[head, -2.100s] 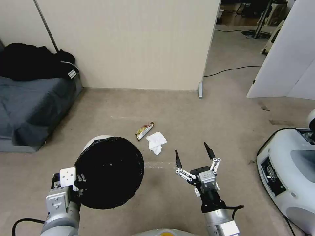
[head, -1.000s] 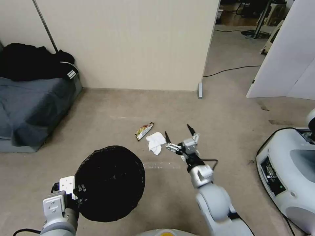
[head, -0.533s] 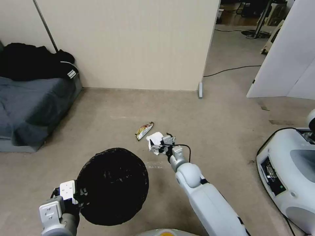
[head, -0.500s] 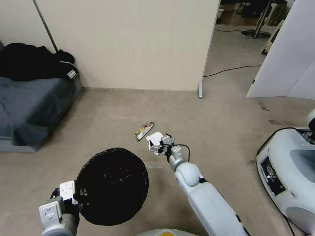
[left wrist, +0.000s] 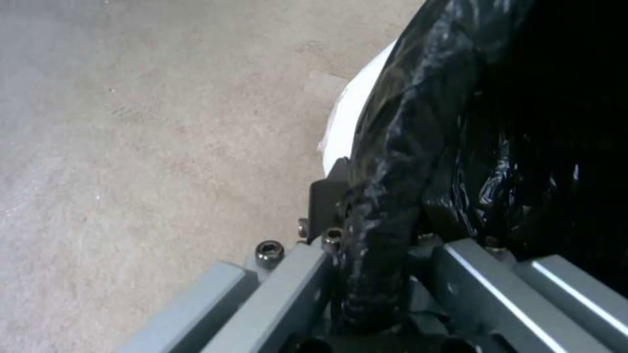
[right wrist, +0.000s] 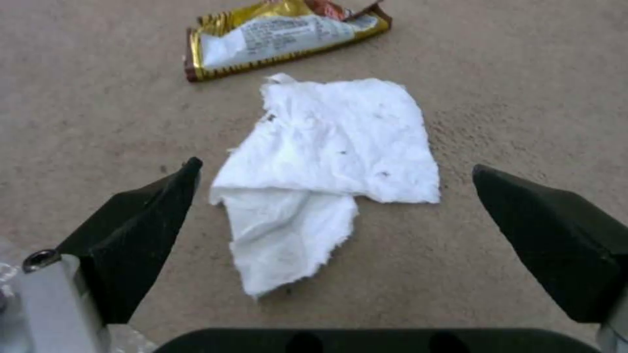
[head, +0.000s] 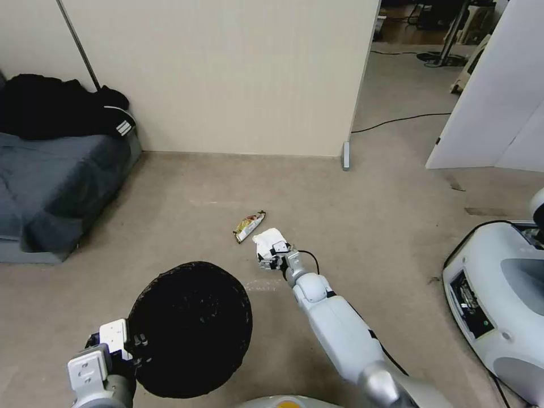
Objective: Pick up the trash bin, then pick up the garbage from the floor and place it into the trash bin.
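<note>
Here the right claw (right wrist: 333, 169) hangs spread wide over the white tissue (right wrist: 327, 171) on the floor, the yellow wrapper (head: 249, 226) at the tissue's 11 o'clock; the left claw (left wrist: 366, 245) pinches the rim of the trash bin (head: 190, 326), near the tissue's 7 o'clock

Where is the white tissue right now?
The white tissue lies on the floor between the open fingers of the right end effector, just beside the shiny yellow snack wrapper, ahead of the trash bin.

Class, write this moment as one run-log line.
left gripper: shut on trash bin rim, held up | right gripper: open, straddling tissue on floor | wrapper: beside tissue | bin: no litter seen
</note>
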